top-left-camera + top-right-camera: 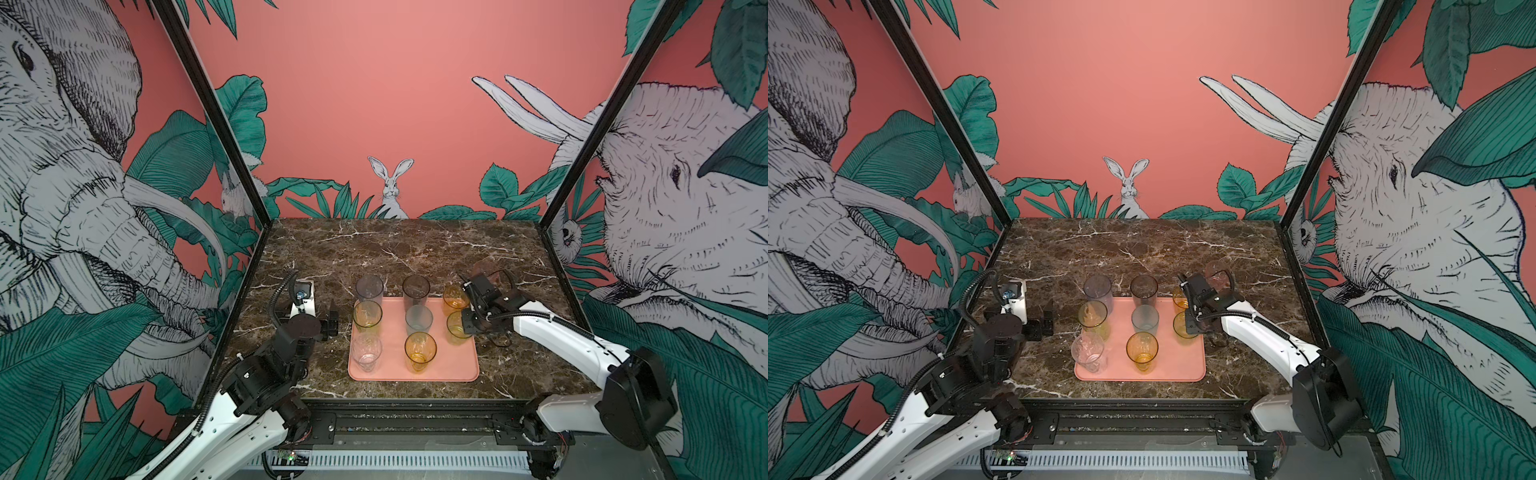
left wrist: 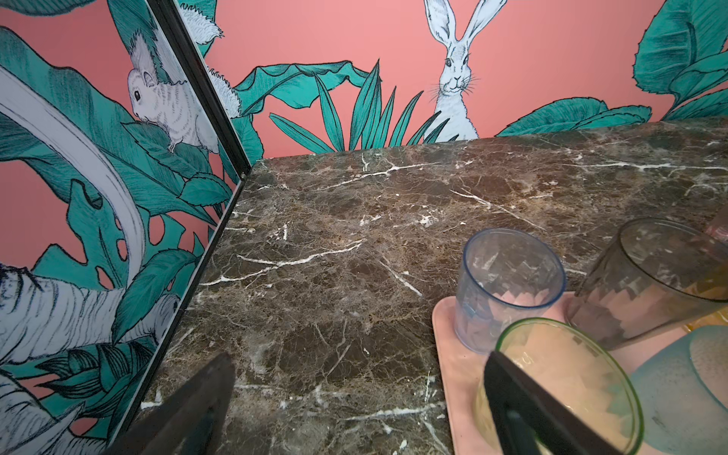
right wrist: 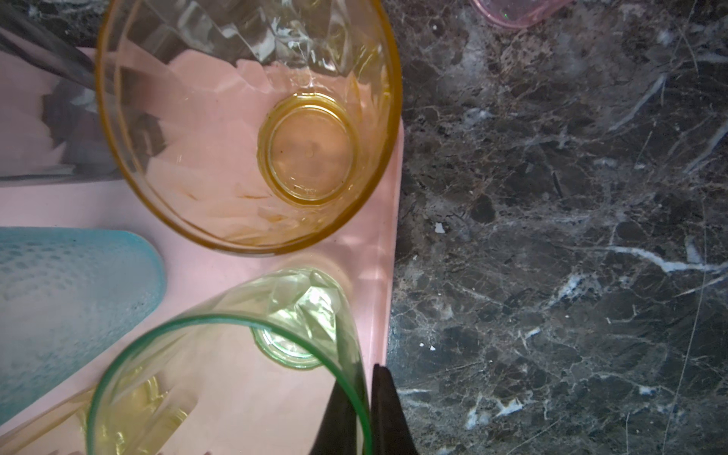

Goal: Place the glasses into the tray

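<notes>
**Letting go of the green glass without tipping it**

The right hand pinches the thin wall of the green glass at the rim, one finger inside and one outside. This glass stands at 3 o'clock on the tray, close to the low rim. I think the hand should open slowly and rise straight, because the amber glass at 1 o'clock is near. The left hand is spread wide above the veined marble tabletop. The glasses are translucent and faceted, tapering to small round bases. A pink glass is off the tray.

Glossy translucent glasses, matt tray, polished marble table.
</notes>
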Controlling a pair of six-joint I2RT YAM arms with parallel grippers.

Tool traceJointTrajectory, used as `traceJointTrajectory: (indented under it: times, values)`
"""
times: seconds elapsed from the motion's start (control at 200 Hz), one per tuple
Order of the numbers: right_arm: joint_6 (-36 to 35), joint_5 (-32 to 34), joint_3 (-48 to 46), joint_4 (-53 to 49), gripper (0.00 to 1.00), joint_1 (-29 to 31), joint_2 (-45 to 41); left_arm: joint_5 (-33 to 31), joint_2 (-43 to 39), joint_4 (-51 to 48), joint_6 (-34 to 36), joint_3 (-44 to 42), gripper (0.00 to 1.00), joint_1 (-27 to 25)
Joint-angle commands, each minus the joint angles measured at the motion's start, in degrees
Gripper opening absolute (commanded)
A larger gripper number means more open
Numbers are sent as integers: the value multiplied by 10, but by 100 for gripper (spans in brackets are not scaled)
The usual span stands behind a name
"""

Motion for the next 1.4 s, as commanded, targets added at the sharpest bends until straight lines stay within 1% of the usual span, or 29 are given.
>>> traceJointTrajectory:
  times: [0.0, 0.98, 1.09, 1.23, 1.396]
  values:
    - [0, -1, -4, 13, 0, -3, 5, 0, 2, 9, -5, -6, 99, 2]
    - [-6, -2, 3, 29, 0, -7, 37, 0, 3, 8, -2, -3, 99, 3]
    - [-6, 0, 4, 28, 10, -8, 35, -1, 2, 8, -2, -3, 99, 3]
    - [-6, -1, 8, 24, 16, -7, 29, 1, 4, 10, -1, -3, 100, 2]
    - [-5, -2, 13, 16, 25, -7, 20, 3, 4, 8, -2, -1, 99, 3]
